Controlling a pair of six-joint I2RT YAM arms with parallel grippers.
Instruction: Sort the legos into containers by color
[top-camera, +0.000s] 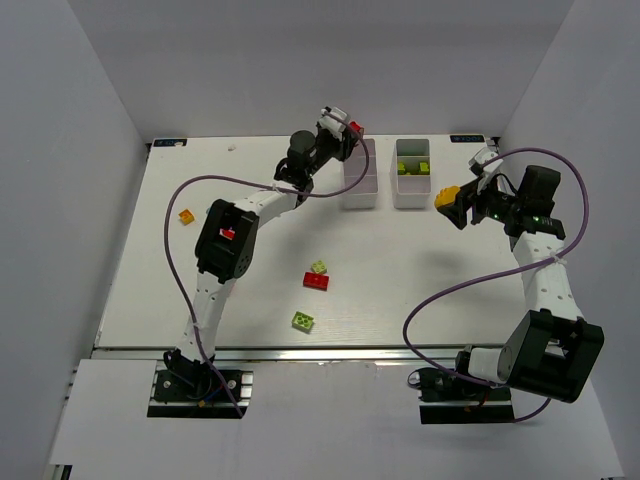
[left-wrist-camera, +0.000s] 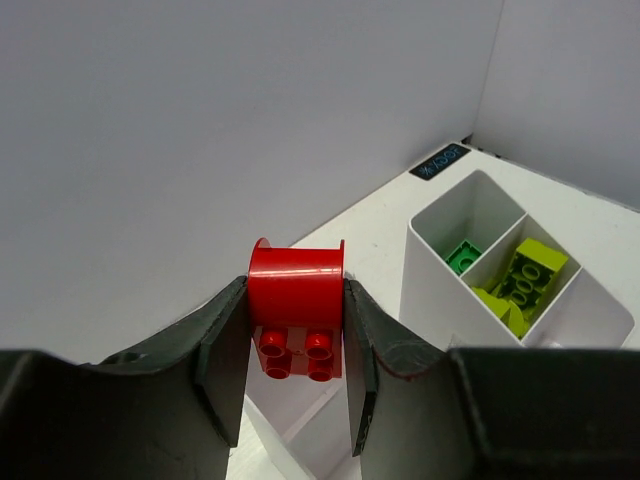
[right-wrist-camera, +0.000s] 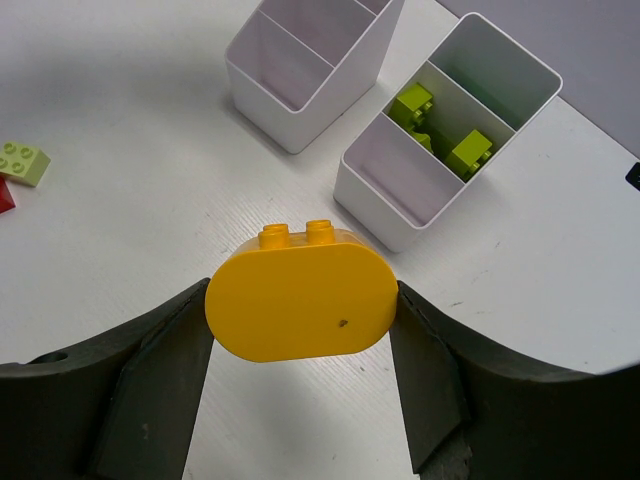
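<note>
My left gripper (top-camera: 345, 131) is shut on a red lego (top-camera: 356, 129) above the far end of the left white container (top-camera: 360, 186). In the left wrist view the red lego (left-wrist-camera: 296, 290) sits between the jaws, studs facing the camera, with a white divider below. My right gripper (top-camera: 455, 200) is shut on a rounded yellow lego (top-camera: 447, 195) just right of the right container (top-camera: 412, 196). The yellow lego (right-wrist-camera: 300, 300) spans the jaws above bare table. That right container (right-wrist-camera: 380, 215) holds lime legos (right-wrist-camera: 468, 153); a dark green lego (left-wrist-camera: 462, 257) lies in its far compartment.
Loose on the table are an orange lego (top-camera: 187, 216) at the left, and a lime lego (top-camera: 319, 267), a red lego (top-camera: 316, 281) and another lime lego (top-camera: 302, 321) in the middle. White walls close in the table's back and sides.
</note>
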